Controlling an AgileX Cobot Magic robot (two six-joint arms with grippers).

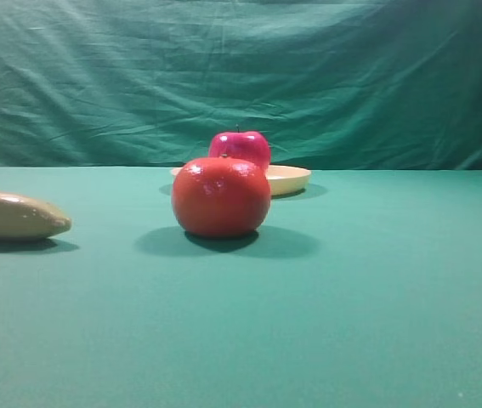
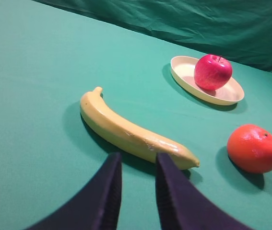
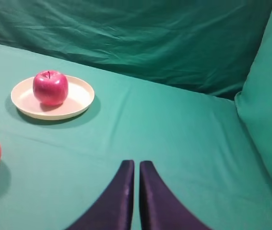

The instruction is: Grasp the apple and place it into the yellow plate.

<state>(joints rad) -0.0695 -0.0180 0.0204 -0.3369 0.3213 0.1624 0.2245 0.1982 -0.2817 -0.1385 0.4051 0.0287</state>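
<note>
Red apple (image 3: 51, 87) sits upright in yellow plate (image 3: 80, 100).

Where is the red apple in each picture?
Exterior high: the apple is in the middle, behind the orange fruit.
Left wrist: upper right, on the yellow plate.
Right wrist: upper left, on the plate.
Shared landmark: the yellow plate under it.

The counter (image 2: 40, 72) is covered in smooth green cloth. Directly on it lie a yellow plate (image 2: 186, 76) toward the back, a banana (image 2: 126, 132) lying lengthwise, and an orange-red round fruit (image 2: 253, 148), all well apart.
</note>
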